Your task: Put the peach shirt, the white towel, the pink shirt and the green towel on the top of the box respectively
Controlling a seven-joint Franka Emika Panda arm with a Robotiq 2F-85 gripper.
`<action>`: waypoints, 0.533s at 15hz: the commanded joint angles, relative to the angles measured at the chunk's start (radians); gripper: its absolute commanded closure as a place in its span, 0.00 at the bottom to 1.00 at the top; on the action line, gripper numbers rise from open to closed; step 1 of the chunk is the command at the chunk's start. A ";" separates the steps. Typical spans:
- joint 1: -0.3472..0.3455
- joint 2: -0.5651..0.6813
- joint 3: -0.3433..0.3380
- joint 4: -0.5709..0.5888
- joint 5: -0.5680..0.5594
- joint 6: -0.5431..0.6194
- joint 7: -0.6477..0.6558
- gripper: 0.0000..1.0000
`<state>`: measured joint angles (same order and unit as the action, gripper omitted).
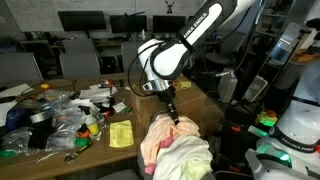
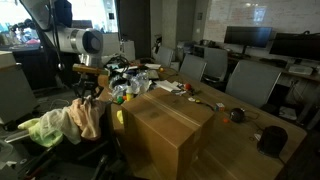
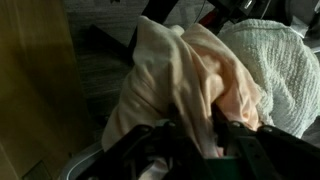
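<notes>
The end effector (image 3: 197,136) is closing on a gathered fold of the peach shirt (image 3: 180,80), which hangs limp beside the white towel (image 3: 272,70), near the cardboard box (image 2: 165,125). Light, soft and floppy, it will likely drape and trail, so bunched cloth near its middle looks the best hold.

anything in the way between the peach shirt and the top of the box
Nothing visible does. The gripper is closing on the peach shirt, which hangs right beside the box. The box's top looks bare, and nothing sits in the gap between shirt and box. The table clutter lies behind the box, off that path.
</notes>
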<state>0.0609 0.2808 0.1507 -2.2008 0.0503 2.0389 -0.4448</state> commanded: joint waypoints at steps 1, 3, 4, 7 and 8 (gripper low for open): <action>0.016 -0.009 0.001 -0.002 -0.024 0.043 0.044 0.95; 0.027 -0.043 -0.003 -0.033 -0.060 0.098 0.081 1.00; 0.031 -0.059 -0.006 -0.048 -0.081 0.130 0.101 1.00; 0.037 -0.128 -0.008 -0.106 -0.133 0.213 0.153 0.98; 0.037 -0.150 -0.009 -0.124 -0.144 0.239 0.170 0.98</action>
<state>0.0834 0.2307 0.1506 -2.2459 -0.0531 2.1961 -0.3316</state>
